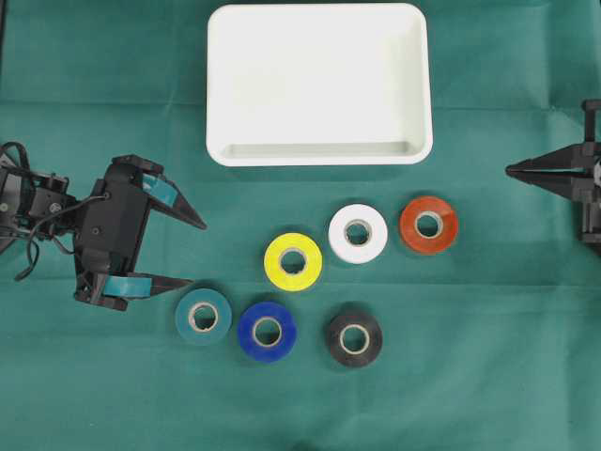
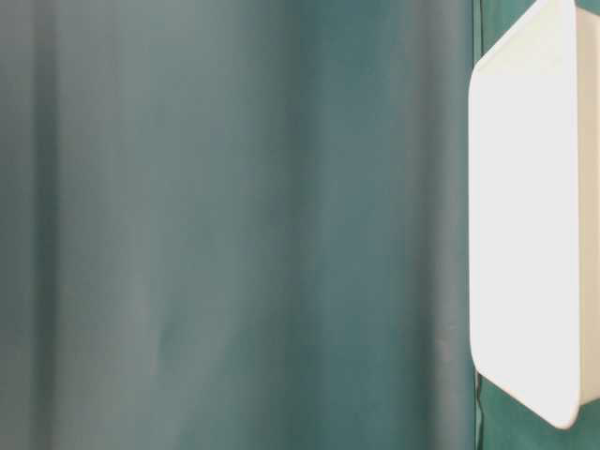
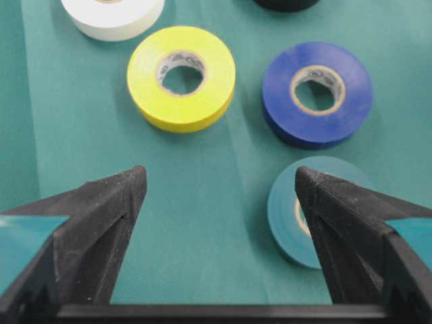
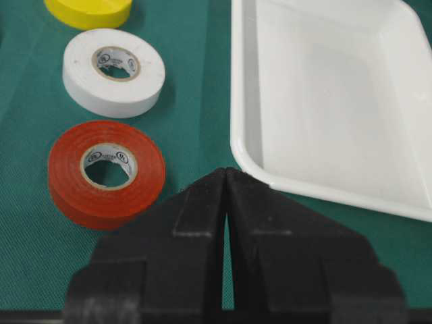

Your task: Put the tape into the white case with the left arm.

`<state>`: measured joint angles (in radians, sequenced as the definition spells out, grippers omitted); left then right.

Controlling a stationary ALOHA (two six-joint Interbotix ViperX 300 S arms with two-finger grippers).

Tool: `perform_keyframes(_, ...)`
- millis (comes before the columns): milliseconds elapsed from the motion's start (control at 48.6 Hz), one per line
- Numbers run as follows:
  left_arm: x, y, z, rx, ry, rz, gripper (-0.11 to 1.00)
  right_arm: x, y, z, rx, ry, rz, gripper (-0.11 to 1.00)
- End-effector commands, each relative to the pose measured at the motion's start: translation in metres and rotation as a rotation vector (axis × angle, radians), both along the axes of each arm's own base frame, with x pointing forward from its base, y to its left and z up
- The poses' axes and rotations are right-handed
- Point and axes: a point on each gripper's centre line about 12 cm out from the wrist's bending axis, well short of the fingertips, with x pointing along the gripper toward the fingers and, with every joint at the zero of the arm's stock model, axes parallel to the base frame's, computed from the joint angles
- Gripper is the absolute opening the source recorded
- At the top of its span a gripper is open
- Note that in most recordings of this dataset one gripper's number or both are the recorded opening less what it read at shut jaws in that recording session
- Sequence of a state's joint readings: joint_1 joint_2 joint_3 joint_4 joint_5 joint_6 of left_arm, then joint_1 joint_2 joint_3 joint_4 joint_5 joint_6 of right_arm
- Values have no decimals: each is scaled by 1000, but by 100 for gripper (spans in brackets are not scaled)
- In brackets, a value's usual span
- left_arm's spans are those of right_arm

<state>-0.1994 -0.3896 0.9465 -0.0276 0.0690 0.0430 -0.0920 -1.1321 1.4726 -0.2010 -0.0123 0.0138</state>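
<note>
Overhead exterior view: the white case (image 1: 319,85) is seen lying at the top middle of the green cloth (image 1: 488,376), with nothing inside it. Six tape rolls are laid flat below it, none touching another: the white roll (image 1: 358,233) and the red roll (image 1: 429,225) nearest the case, the yellow roll (image 1: 293,261) just left of the white one, and a lower row of the teal roll (image 1: 204,317), the blue roll (image 1: 268,331) and the black roll (image 1: 354,339). The left gripper (image 1: 199,254) is placed at the left of the cloth with its jaws spread wide and nothing between them; its lower fingertip is seen just above the teal roll. From the left wrist camera the teal roll (image 3: 290,219) is partly hidden behind the right-hand finger (image 3: 358,236), while the yellow roll (image 3: 181,77) and blue roll (image 3: 317,93) lie further ahead. The right gripper (image 1: 510,171) is kept at the right edge, its jaws pressed together and holding nothing; in its own camera the fingertips (image 4: 209,192) are seen pointing between the red roll (image 4: 106,172) and a corner of the case (image 4: 324,101). In the table-level view only blurred green cloth and the case's edge (image 2: 525,225) can be made out
</note>
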Motion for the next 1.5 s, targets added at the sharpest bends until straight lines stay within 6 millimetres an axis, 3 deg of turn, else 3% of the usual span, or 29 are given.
perform_keyframes(0, 9, -3, 12, -5, -38, -6, 96, 2, -1, 3, 2, -3, -2, -9)
perform_keyframes(1029, 163, -37, -14, 13, 54, -11, 96, 2, -1, 2, 2, 0, -2, -9)
perform_keyframes(1481, 197, -57, -19, 22, 110, -38, 96, 2, 0, 2, 0, -1, -2, -9)
